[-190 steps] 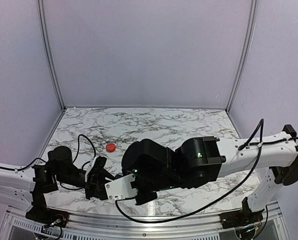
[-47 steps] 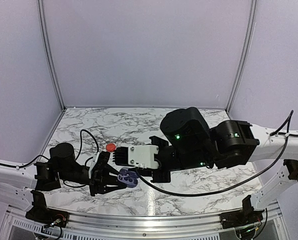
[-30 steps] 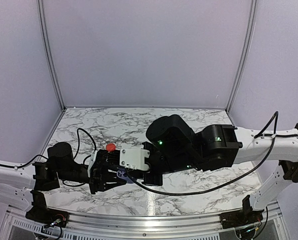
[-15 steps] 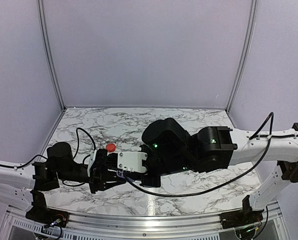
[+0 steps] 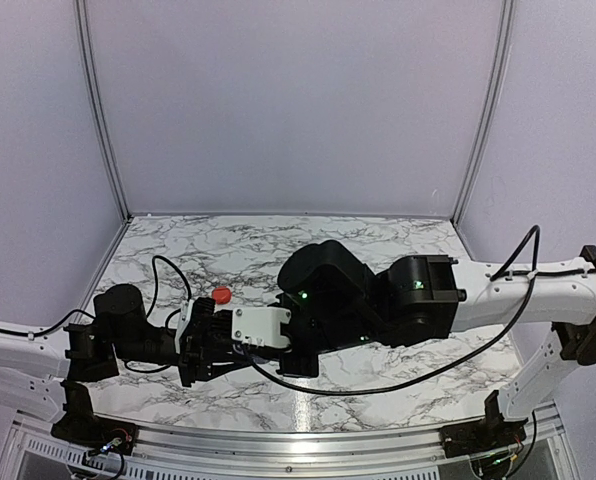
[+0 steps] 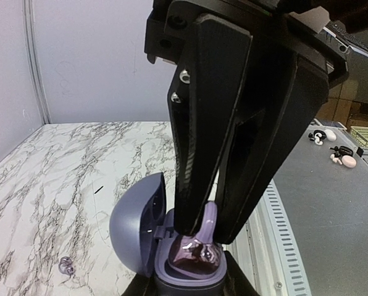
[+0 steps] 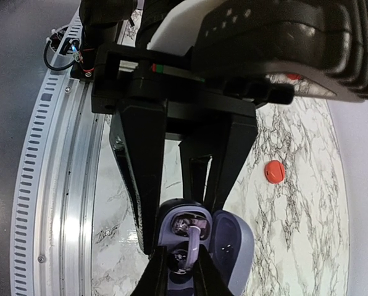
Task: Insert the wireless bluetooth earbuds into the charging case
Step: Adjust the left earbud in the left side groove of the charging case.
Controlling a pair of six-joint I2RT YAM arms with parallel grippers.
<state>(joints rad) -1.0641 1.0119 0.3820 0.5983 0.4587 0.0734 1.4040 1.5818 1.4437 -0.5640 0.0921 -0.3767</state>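
Closer than a moment ago, my right pincer (image 6: 207,233) pinches an earbud (image 7: 194,237) over the open charging case (image 6: 134,229) my left pincer (image 6: 189,285) grips; entering skewed, it may jam.

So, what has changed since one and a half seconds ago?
The right gripper swung left and came over the open lilac round charging case, lowering the gripped lilac stemmed earbud towards it. The left gripper kept holding the case; the small red round object stayed.

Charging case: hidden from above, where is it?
Left wrist view, bottom centre: the charging case sits open in the left gripper, under the right gripper's earbud.
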